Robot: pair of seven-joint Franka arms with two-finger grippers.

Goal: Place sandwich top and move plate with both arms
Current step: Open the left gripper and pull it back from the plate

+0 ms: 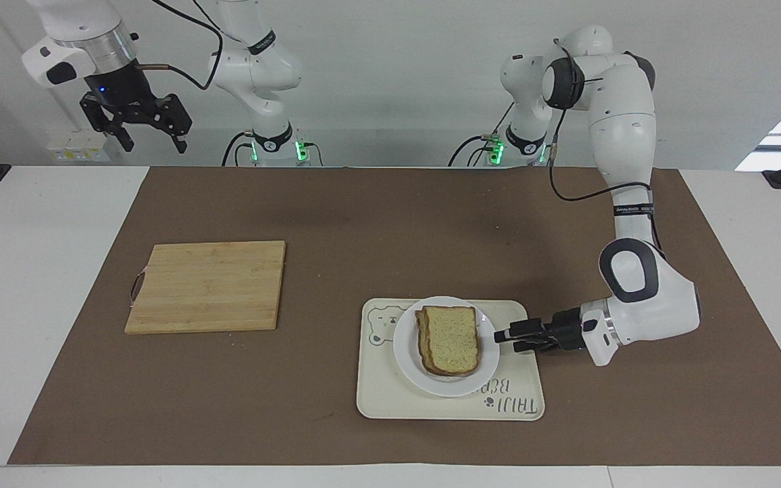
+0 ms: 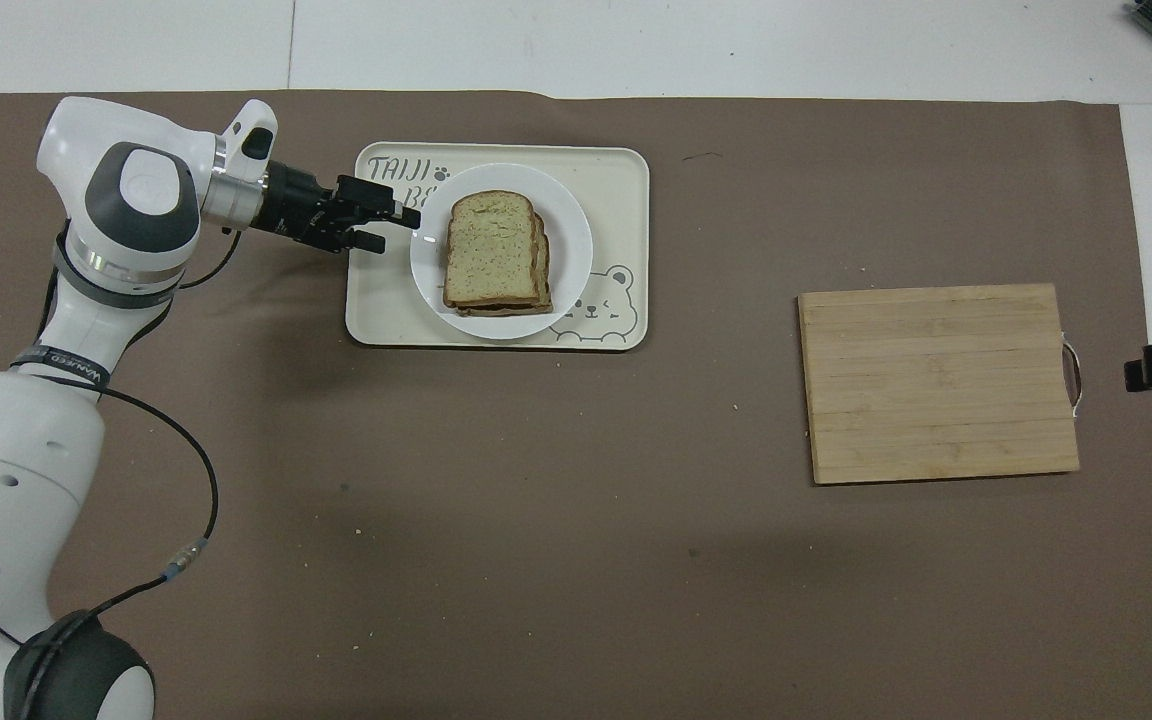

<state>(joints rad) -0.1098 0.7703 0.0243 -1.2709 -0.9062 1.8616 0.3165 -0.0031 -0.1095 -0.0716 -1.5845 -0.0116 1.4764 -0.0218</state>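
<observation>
The sandwich top [image 1: 450, 339] lies on another slice on the small white plate [image 1: 406, 352], which sits on the cream bear tray [image 1: 519, 407]. In the overhead view the sandwich top [image 2: 491, 248] and plate [image 2: 572, 262] show the same. My left gripper [image 1: 507, 341] is open and low over the tray, just beside the plate's rim toward the left arm's end, holding nothing; it also shows in the overhead view [image 2: 392, 229]. My right gripper [image 1: 153, 139] is open, empty and waits raised high near its base.
A bamboo cutting board [image 1: 207, 285] lies bare toward the right arm's end of the brown mat; it also shows in the overhead view [image 2: 936, 380]. The tray [image 2: 626, 180] carries a bear drawing and lettering.
</observation>
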